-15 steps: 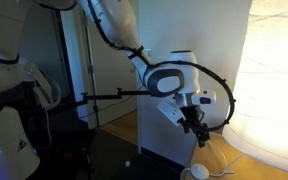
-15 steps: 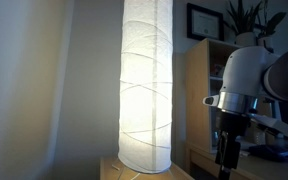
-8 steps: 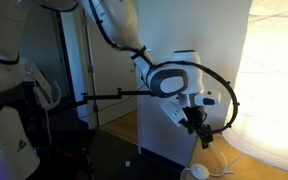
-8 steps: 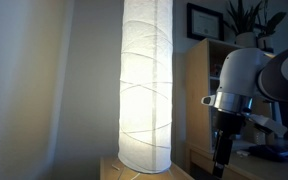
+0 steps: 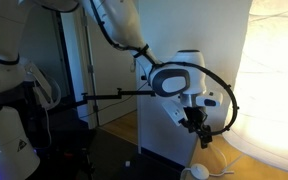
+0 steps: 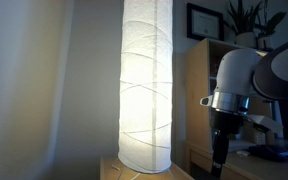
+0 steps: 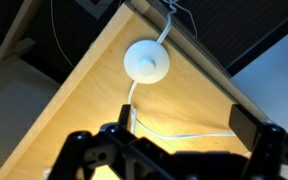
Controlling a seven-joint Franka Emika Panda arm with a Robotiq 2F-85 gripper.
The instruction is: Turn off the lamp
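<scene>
The lamp (image 6: 146,85) is a tall cylinder with a crinkled white paper shade, glowing warm yellow-white; it fills the right side of an exterior view (image 5: 274,80). Its thin white cord (image 7: 174,134) runs over the wooden table top to a round white foot switch (image 7: 145,61), also seen low in an exterior view (image 5: 195,172). My gripper (image 7: 179,128) is open and empty, pointing down above the table top near the switch. It shows in both exterior views (image 5: 200,132) (image 6: 221,150), beside the lamp's base.
A wooden shelf unit (image 6: 202,95) with a framed picture (image 6: 202,20) and a plant (image 6: 246,15) stands behind the arm. A white box-like unit (image 5: 174,110) and dark equipment (image 5: 24,110) stand near the arm. A dark mat edge (image 7: 214,35) borders the wood table top.
The arm has shifted slightly toward the lamp. The lamp stays lit.
</scene>
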